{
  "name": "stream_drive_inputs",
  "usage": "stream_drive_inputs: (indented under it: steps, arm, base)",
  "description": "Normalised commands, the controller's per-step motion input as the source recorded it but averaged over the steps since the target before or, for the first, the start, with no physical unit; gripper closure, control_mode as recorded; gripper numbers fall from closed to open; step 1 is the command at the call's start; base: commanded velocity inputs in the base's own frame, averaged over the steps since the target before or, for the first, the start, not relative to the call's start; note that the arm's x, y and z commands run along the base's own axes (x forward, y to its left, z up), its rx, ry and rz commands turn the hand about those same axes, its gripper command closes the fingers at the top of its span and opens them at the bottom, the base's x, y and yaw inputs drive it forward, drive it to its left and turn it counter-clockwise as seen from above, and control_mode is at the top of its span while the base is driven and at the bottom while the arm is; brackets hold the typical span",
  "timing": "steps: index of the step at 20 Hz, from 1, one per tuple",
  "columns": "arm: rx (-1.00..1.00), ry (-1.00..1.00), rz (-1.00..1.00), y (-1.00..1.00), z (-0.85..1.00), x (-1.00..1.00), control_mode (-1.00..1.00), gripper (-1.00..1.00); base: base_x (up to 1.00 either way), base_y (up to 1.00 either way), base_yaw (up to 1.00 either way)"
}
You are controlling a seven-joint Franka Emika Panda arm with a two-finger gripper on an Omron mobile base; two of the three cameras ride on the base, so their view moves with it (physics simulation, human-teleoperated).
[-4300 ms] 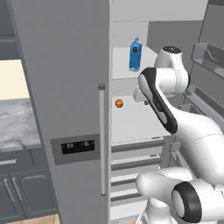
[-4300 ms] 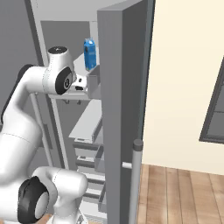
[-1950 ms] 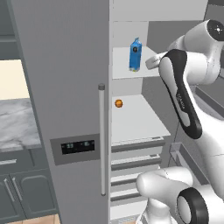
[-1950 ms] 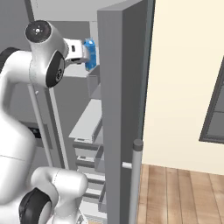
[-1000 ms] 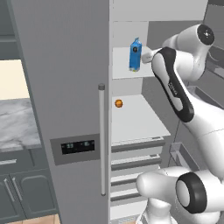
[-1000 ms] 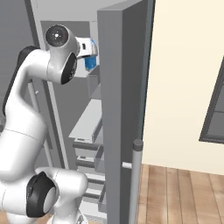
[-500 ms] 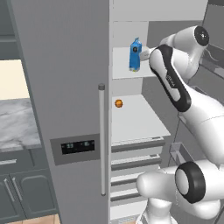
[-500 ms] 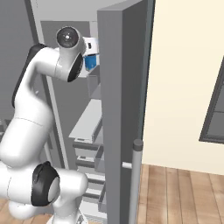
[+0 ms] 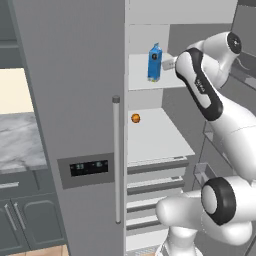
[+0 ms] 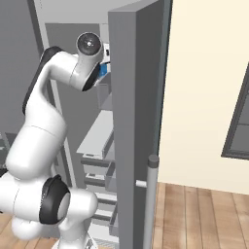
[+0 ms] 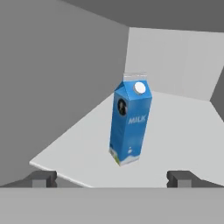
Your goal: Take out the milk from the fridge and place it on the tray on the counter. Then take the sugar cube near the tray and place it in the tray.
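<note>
Reaching Toward the Milk on the Upper Fridge Shelf

The milk [image 9: 155, 62] is standing upright on an upper white shelf [image 9: 150, 80] inside the fridge [image 9: 75, 100], whose right-hand door [image 10: 133, 121] is hanging open. The gripper [image 11: 112, 177] is hovering just short of the shelf's front edge with its fingers [image 11: 43, 178] spread wide and released, gripping nothing; the carton is sitting between them but farther back, apart from both tips. In the hand view the carton is leaning slightly because the camera is rolled, showing a white round cap, a dark round mark and the word MILK. In the left base view the arm is bending in from the right, its hand just beside the carton. A small orange ball [image 9: 135, 118] is lying on the shelf below. The counter [image 9: 20, 145] is showing at the left, beyond the closed fridge door.
</note>
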Motion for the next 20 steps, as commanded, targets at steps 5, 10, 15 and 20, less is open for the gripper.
stream_drive_inputs:
  steps: [5, 10, 15, 20]
  arm:
    - [0.00, 0.00, 0.00, 0.00, -0.02, 0.41, -1.00, -1.00]
    - [0.00, 0.00, 0.00, 0.00, 0.00, 0.43, -1.00, -1.00]
    - [0.00, 0.00, 0.01, -0.01, 0.00, 0.41, -1.00, -1.00]
    - [0.00, -0.01, 0.05, -0.01, -0.04, 0.21, -1.00, -1.00]
  base:
    - [0.00, 0.00, 0.00]
    - [0.00, 0.00, 0.00]
    - [0.00, 0.00, 0.00]
    - [0.00, 0.00, 0.00]
